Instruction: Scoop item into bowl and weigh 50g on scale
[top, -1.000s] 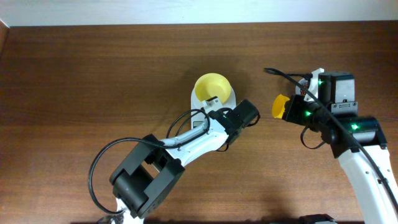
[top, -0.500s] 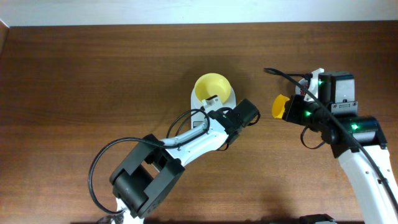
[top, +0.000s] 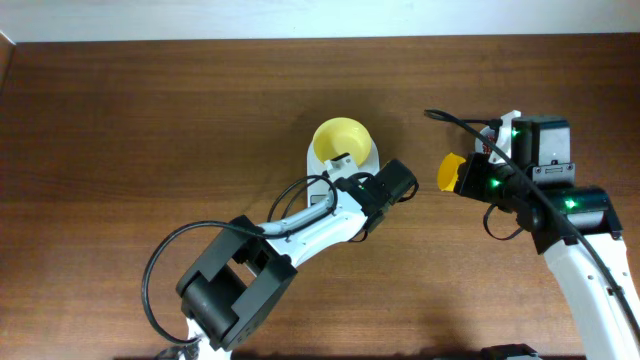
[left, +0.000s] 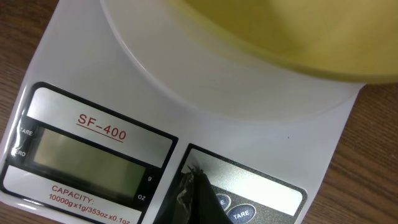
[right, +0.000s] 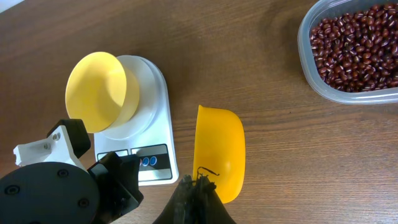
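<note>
Left end effector reads as pressed together on my feed, its tip at the buttons of the scale. Bowl sits on the scale's platform. Right end effector pinches the yellow scoop just beside the scale. I see the beans in the clear container, well apart on the tabletop.

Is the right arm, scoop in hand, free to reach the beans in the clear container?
Probably yes: the beans lie uncovered in the clear container, and only bare table separates it from the scoop.

No visible change (overhead comparison): left end effector, right end effector, scoop static.
</note>
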